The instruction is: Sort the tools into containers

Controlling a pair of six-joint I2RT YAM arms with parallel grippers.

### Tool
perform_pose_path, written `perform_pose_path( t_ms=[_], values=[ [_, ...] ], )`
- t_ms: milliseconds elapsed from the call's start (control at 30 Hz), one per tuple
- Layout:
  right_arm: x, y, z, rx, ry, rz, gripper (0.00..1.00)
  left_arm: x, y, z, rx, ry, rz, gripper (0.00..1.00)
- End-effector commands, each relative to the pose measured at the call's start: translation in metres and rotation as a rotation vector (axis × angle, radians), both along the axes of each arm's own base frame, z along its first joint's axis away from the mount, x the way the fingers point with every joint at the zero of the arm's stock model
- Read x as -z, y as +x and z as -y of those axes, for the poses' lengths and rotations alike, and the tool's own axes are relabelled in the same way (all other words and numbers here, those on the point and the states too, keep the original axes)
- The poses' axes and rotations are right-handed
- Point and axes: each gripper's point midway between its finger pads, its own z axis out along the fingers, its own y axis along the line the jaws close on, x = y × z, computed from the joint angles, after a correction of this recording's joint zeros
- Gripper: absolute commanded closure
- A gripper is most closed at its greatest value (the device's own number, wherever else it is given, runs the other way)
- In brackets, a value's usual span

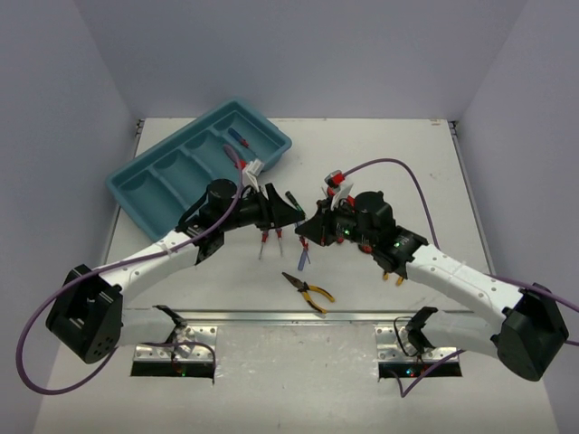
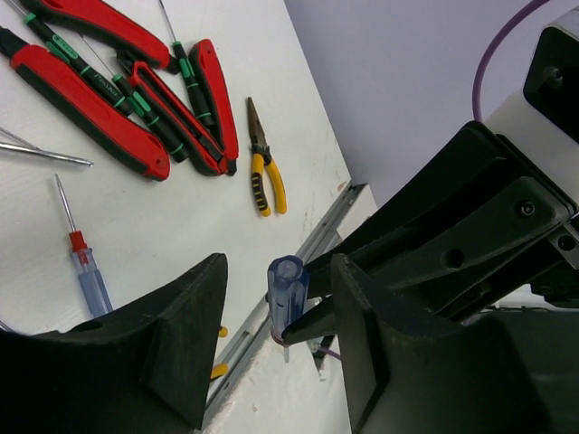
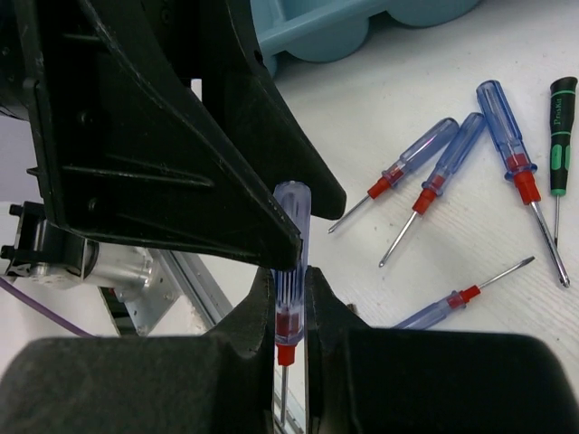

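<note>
The right gripper [image 3: 289, 336] clenched the translucent blue-handled, red-collared screwdriver [image 3: 289, 271] upright in mid-air, with the left gripper [image 2: 279, 276] spread loose around its handle. An early release, I reckoned, would drop it short of the teal plastic tray [image 3: 326, 36].

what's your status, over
Right gripper shut on blue screwdriver, upright. Left gripper open around its handle. More tools loose on table.

White table [image 1: 470, 163], pale lavender walls [image 1: 298, 54], even light

A robotics lab cell: white table [image 1: 380, 154], plain grey walls [image 1: 298, 54].
</note>
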Motion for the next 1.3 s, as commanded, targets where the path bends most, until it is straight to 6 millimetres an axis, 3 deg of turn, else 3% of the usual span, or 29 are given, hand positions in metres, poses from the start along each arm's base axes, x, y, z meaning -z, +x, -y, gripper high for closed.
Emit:
perform_pose_path(
  t_ms=[0,100,200,233,267,300,333,367,433,500,600,700,733,767,800,867,900,933,967,1033,1100,1133,1200,1267],
  values=[
    [-0.046,0.014,-0.011,0.009,0.103,0.099,1.00,-0.034,0.002,0.012,0.033,-0.072,0.086,0.70],
    [-0.051,0.016,-0.013,0.017,0.116,0.104,1.00,-0.033,0.001,0.016,0.044,-0.072,0.078,1.00],
    [-0.055,0.017,-0.012,0.019,0.121,0.115,1.00,-0.029,0.014,0.013,-0.020,-0.036,0.069,1.00],
    [-0.056,0.017,-0.011,0.025,0.118,0.117,0.92,-0.028,0.020,0.011,-0.051,-0.017,0.069,1.00],
    [-0.055,0.018,-0.009,0.033,0.111,0.118,0.63,-0.026,0.027,0.009,-0.082,0.004,0.064,1.00],
    [-0.054,0.019,-0.006,0.047,0.101,0.116,0.21,-0.024,0.034,0.006,-0.112,0.031,0.059,1.00],
    [-0.052,0.021,-0.003,0.070,0.086,0.107,0.03,-0.024,0.041,0.003,-0.147,0.059,0.058,1.00],
    [-0.045,0.022,0.003,0.101,0.051,0.082,0.01,-0.019,0.053,-0.004,-0.213,0.095,0.054,1.00],
    [-0.043,0.038,0.025,0.240,-0.031,0.050,0.01,-0.002,0.084,-0.037,-0.404,0.262,-0.004,1.00],
    [-0.028,0.046,0.054,0.388,-0.136,-0.006,0.01,-0.019,0.127,-0.071,-0.592,0.334,0.026,1.00],
    [-0.015,0.048,0.095,0.538,-0.209,-0.060,0.01,-0.003,0.185,-0.121,-0.745,0.418,-0.038,1.00],
    [-0.012,0.046,0.111,0.566,-0.193,-0.074,0.01,-0.010,0.240,-0.152,-0.866,0.434,-0.051,1.00],
    [-0.011,0.045,0.114,0.562,-0.191,-0.079,0.01,-0.014,0.267,-0.157,-0.889,0.415,-0.056,1.00],
    [-0.011,0.044,0.117,0.560,-0.191,-0.085,0.01,-0.007,0.287,-0.165,-0.915,0.418,-0.078,1.00],
    [-0.010,0.044,0.119,0.559,-0.196,-0.090,0.01,0.013,0.298,-0.176,-0.943,0.450,-0.122,1.00],
    [-0.006,0.044,0.123,0.555,-0.220,-0.095,0.01,-0.009,0.331,-0.194,-1.007,0.433,-0.105,1.00],
    [-0.005,0.042,0.123,0.547,-0.224,-0.096,0.01,-0.008,0.341,-0.198,-1.021,0.436,-0.105,1.00],
    [-0.002,0.041,0.123,0.537,-0.230,-0.098,0.01,0.018,0.354,-0.204,-1.026,0.468,-0.138,1.00],
    [0.002,0.041,0.122,0.526,-0.240,-0.106,0.01,0.022,0.366,-0.206,-1.029,0.472,-0.136,1.00],
    [0.014,0.040,0.119,0.506,-0.261,-0.136,0.01,0.028,0.381,-0.207,-1.035,0.481,-0.143,0.90],
    [0.024,0.040,0.118,0.511,-0.274,-0.176,0.01,0.025,0.386,-0.205,-1.026,0.466,-0.136,0.64],
    [0.035,0.041,0.116,0.514,-0.299,-0.214,0.01,0.025,0.384,-0.203,-1.012,0.460,-0.136,0.37],
    [0.046,0.045,0.112,0.528,-0.314,-0.276,0.01,0.016,0.382,-0.199,-1.003,0.436,-0.117,0.25],
    [0.064,0.047,0.111,0.575,-0.360,-0.356,0.01,-0.008,0.376,-0.196,-0.992,0.409,-0.084,0.22]
  ],
)
